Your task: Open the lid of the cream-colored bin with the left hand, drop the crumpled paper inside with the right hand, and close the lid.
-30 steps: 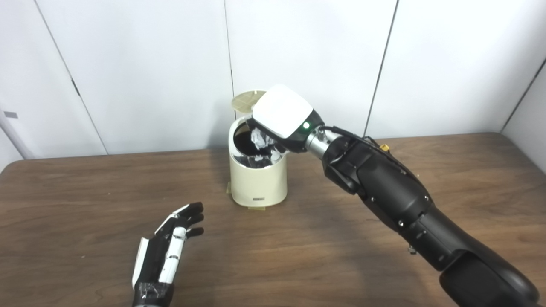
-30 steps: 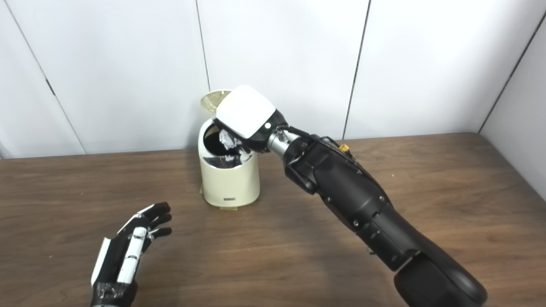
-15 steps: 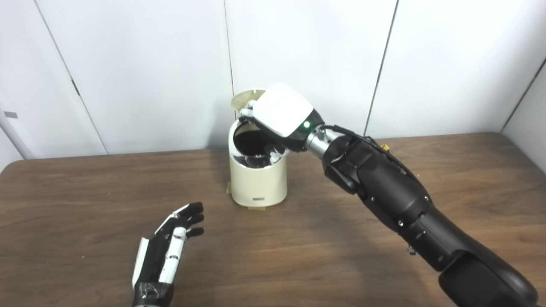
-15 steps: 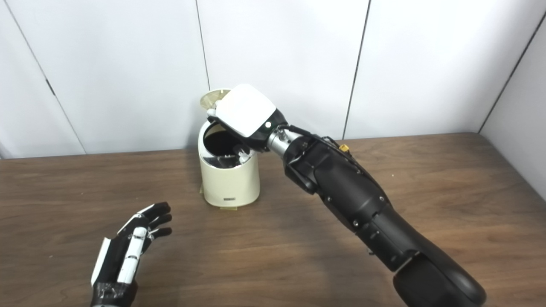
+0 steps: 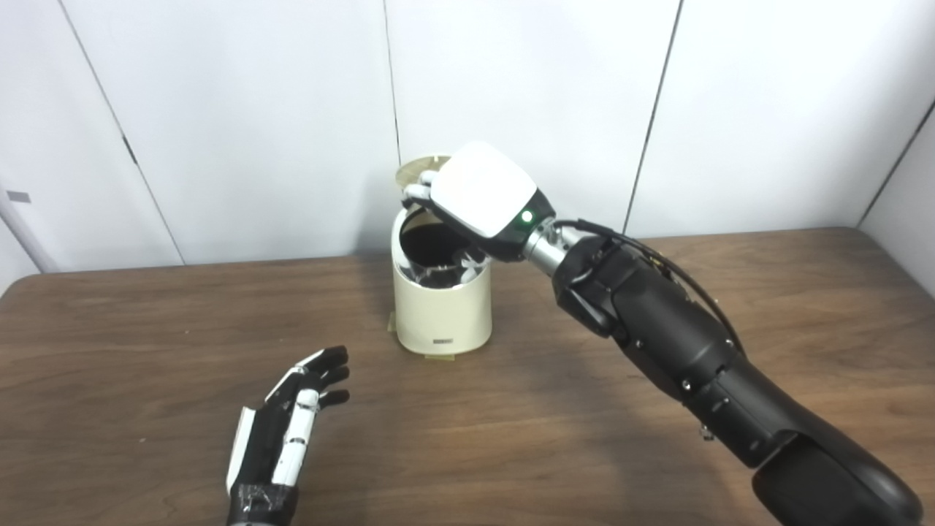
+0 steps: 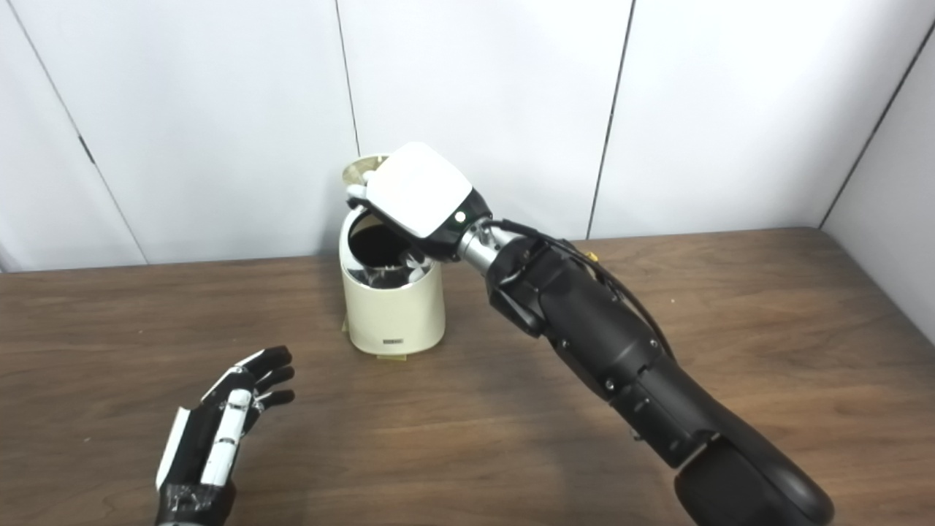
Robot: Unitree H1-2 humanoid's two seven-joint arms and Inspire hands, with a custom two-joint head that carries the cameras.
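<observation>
Cream-colored bin (image 5: 441,310): upright cylinder on the counter (image 5: 146,343), far of centre, close to the back wall; lid (image 5: 418,170) raised and standing up at the far rim; mouth open and dark inside; a small tan patch shows on the counter at its base.

Crumpled paper: not visible in either view; whether it lies inside the bin cannot be told, the interior being dark and partly hidden.

Right hand (image 5: 482,190): over the bin's mouth, white back plate upward, a green light lit near the wrist; fingers (image 5: 415,193) spread and released, grasping nothing, some reaching toward the lid at the far rim, others hanging just inside the near right rim; arm runs down to the near right corner, crossing the right half of the counter.

Left hand (image 5: 288,431): near left, raised above the counter, not resting on it; well apart from the bin; fingers extended and apart, holding nothing.

Open room: bare counter to the left of the bin and between the left hand and the bin; far right corner bare.

Counter: dark brown wood grain, far edge against the wall.

Room: white wall panels (image 5: 241,109) with dark vertical seams.
</observation>
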